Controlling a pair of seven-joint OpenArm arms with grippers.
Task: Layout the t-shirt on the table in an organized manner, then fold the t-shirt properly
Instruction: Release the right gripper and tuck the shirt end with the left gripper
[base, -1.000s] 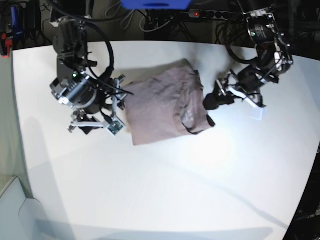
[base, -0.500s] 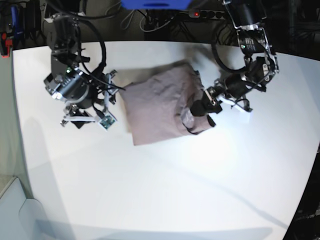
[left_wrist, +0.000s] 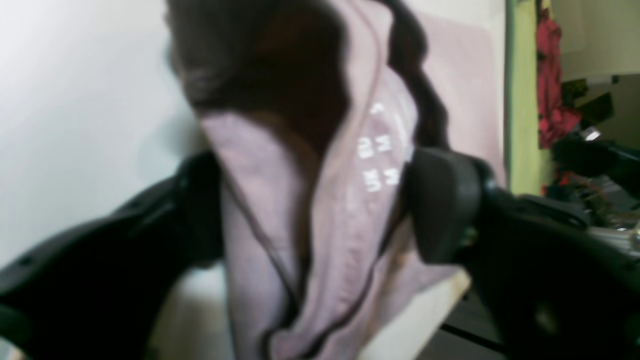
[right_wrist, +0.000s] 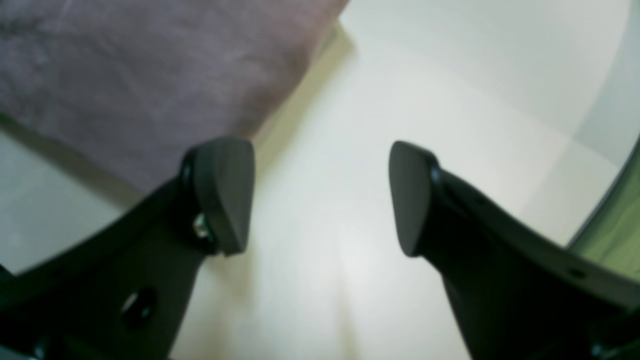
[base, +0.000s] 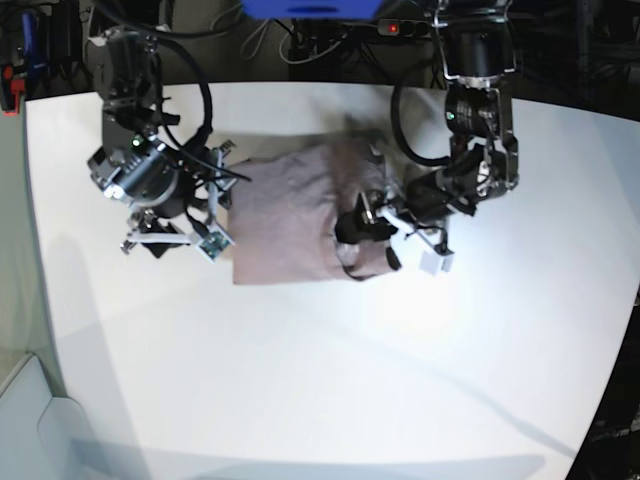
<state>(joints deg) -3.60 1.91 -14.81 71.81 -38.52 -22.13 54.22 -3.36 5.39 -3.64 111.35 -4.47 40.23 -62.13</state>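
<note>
Straddling the neckline — the left gripper (left_wrist: 315, 215) had the t-shirt (base: 300, 220) between its jaws.

A folded band of mauve cloth ran between the left jaws, which stood spread on either side; whether they pinched it could not be told. The right gripper (right_wrist: 320, 200) hung wide apart over the bare table (base: 330, 380), the shirt's edge just beside one jaw — not between them.

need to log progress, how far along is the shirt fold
Done: the t-shirt lies as a compact folded rectangle on the table.
In hand: the left gripper straddles the collar edge, cloth between its fingers.
The right gripper is open and empty beside the shirt.
Left: finishing this fold and letting go.
</note>
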